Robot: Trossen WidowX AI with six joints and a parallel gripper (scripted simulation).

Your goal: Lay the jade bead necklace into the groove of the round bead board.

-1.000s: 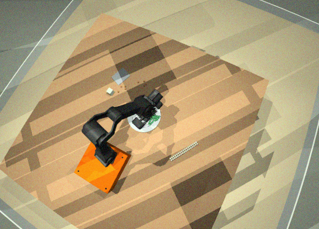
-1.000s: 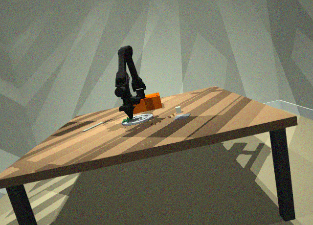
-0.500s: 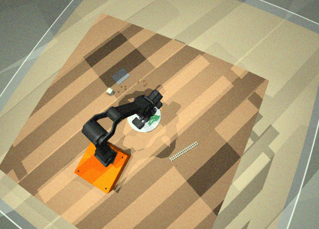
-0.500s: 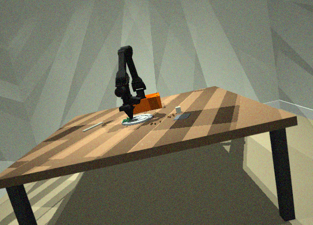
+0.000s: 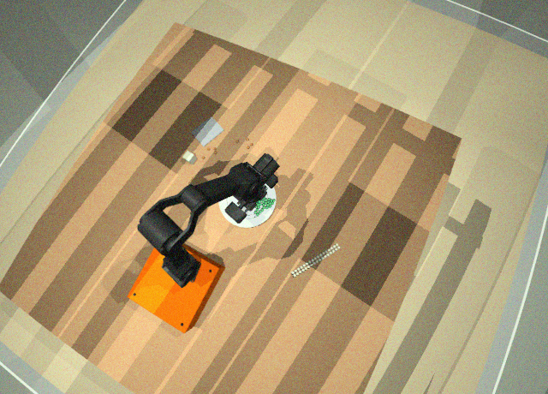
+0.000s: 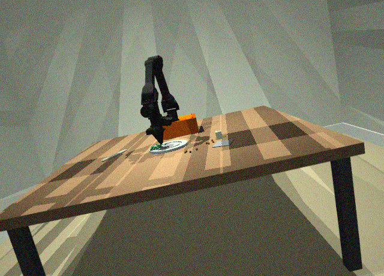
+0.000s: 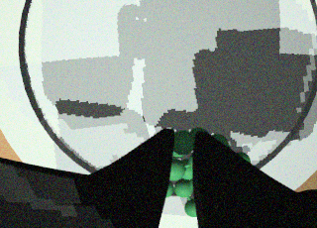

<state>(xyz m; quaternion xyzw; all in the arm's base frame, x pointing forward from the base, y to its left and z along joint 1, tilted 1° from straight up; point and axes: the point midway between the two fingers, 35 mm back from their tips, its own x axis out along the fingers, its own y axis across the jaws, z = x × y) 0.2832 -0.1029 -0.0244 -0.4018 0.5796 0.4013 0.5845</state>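
Observation:
The round white bead board [image 5: 248,224] [image 6: 182,145] [image 7: 11,96] lies flat on the table, with a dark ring line on its face. The jade bead necklace [image 5: 266,203] [image 6: 154,147] [image 7: 183,188] is bunched at one side of the board, in a heap of green beads. My gripper [image 6: 161,143] [image 7: 182,141] points down low over the board and is shut on the necklace, with a green bead between the fingertips. More green beads show behind the fingers and beside the right finger in the wrist view. The fingers hide part of the heap and of the ring line.
A double row of pale beads [image 5: 315,259] [image 6: 114,155] lies off to one side of the board. On the other side are several small brown beads, a pale block [image 5: 188,157] [image 6: 218,134] and a grey-blue card [image 5: 209,132] [image 6: 222,143]. The orange arm base [image 5: 176,307] [image 6: 183,128] stands behind.

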